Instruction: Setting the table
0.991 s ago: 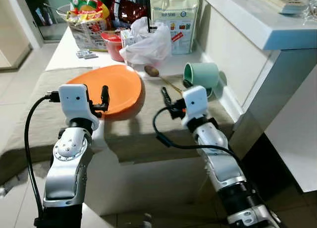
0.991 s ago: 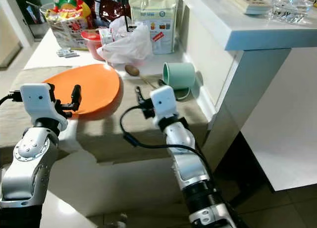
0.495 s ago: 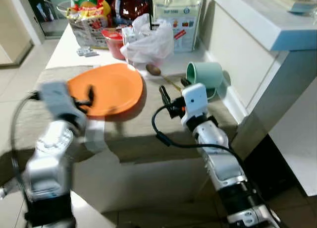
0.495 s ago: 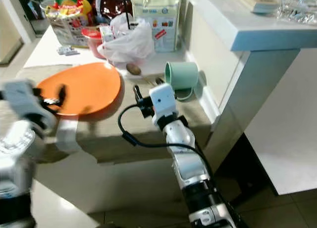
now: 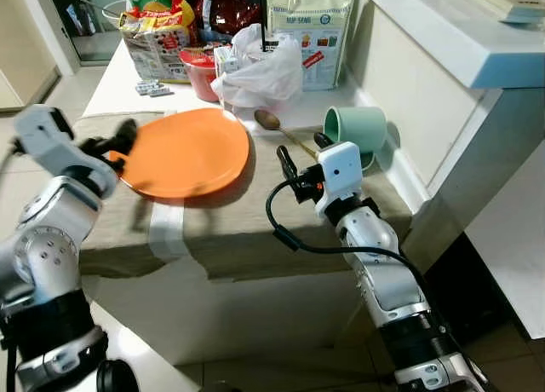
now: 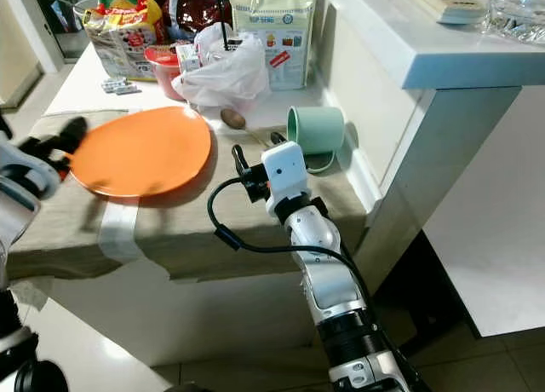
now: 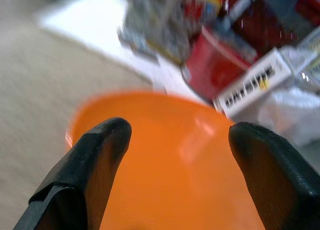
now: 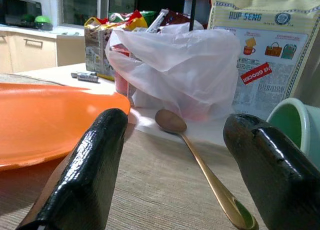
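A table (image 5: pixel 213 230) with a brownish cloth stands beside a tall white counter (image 5: pixel 443 43), and bags and boxes of food (image 5: pixel 311 21) crowd its far end. The right gripper (image 5: pixel 300 158) has its fingers spread wide and holds nothing; just past its tips lie a spoon (image 5: pixel 277 129) and a green cup (image 5: pixel 356 128) tipped on its side. The left gripper (image 5: pixel 119 141) is wide open too, right at the left edge of the orange plate (image 5: pixel 192 153), with nothing in it.

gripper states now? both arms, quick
Left gripper: open, holding nothing, fingers spread at the left edge of the round orange plate.
Right gripper: open, holding nothing, pointed at the gold metal spoon.
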Robot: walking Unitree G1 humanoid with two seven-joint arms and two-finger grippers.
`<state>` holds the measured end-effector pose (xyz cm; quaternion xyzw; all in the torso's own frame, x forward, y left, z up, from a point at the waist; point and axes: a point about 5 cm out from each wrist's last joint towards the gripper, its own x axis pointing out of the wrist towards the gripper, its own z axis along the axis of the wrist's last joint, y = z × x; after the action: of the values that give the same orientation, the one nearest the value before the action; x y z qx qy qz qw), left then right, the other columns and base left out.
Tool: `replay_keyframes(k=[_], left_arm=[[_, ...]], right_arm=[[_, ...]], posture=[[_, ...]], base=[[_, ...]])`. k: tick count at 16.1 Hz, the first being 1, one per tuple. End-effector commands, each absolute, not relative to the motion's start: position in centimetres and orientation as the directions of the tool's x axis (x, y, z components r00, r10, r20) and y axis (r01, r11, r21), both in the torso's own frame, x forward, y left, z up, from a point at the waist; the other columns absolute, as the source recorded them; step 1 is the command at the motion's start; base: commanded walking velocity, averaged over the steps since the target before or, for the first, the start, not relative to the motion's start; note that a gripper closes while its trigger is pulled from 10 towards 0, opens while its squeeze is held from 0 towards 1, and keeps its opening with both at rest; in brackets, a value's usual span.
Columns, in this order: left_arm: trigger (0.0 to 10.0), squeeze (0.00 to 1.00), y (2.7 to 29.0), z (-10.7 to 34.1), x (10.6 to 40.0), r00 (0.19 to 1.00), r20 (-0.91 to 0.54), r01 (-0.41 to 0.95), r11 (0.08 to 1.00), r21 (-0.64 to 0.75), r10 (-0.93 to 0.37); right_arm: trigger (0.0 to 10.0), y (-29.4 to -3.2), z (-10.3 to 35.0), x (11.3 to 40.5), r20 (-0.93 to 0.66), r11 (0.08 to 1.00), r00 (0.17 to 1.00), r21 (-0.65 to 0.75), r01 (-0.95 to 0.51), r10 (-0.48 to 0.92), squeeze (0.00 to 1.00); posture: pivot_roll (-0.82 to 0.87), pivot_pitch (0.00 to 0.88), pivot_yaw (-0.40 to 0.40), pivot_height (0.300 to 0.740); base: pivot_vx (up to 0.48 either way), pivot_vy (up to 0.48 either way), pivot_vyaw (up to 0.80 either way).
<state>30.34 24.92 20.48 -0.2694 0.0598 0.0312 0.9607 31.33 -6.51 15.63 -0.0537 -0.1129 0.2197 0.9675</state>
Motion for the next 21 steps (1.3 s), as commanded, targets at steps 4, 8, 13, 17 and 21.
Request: replay_keyframes(k=[4,8,13,17,21], left_arm=[[10.0,0.0,25.0,18.7,30.1,0.964,-0.262,-0.121,0.802,-0.584,-0.045],[10.0,0.0,28.7,19.6,28.7,0.952,-0.302,-0.195,0.841,-0.505,0.039],[10.0,0.0,29.5,19.7,28.0,0.94,-0.337,-0.223,0.848,-0.481,0.056],[10.0,0.0,27.0,18.2,28.9,0.938,-0.345,-0.181,0.801,-0.571,-0.034],[10.0,0.0,25.8,17.8,29.6,0.954,-0.29,-0.136,0.762,-0.633,-0.071]], right_arm=[[10.0,-7.0,14.7,31.2,0.148,0.898,0.888,-0.146,-0.415,0.435,0.0],[10.0,-7.3,14.3,31.1,0.13,0.893,0.888,-0.157,-0.421,0.441,0.0],[10.0,-6.9,13.9,30.8,0.114,0.888,0.885,-0.155,-0.433,0.452,0.0],[10.0,-7.1,14.0,31.0,0.116,0.888,0.885,-0.159,-0.431,0.45,0.0],[10.0,-7.2,14.2,31.0,0.119,0.886,0.884,-0.171,-0.43,0.452,0.0]], posture=[[-0.02,0.042,0.026,0.74],[-0.01,0.061,0.019,0.74],[0.0,0.07,0.024,0.74],[-0.01,0.062,0.017,0.74],[-0.02,0.061,0.011,0.74]], base=[[0.0,0.0,0.0],[0.0,0.0,0.0],[0.0,0.0,0.0],[0.0,0.0,0.0],[0.0,0.0,0.0]])
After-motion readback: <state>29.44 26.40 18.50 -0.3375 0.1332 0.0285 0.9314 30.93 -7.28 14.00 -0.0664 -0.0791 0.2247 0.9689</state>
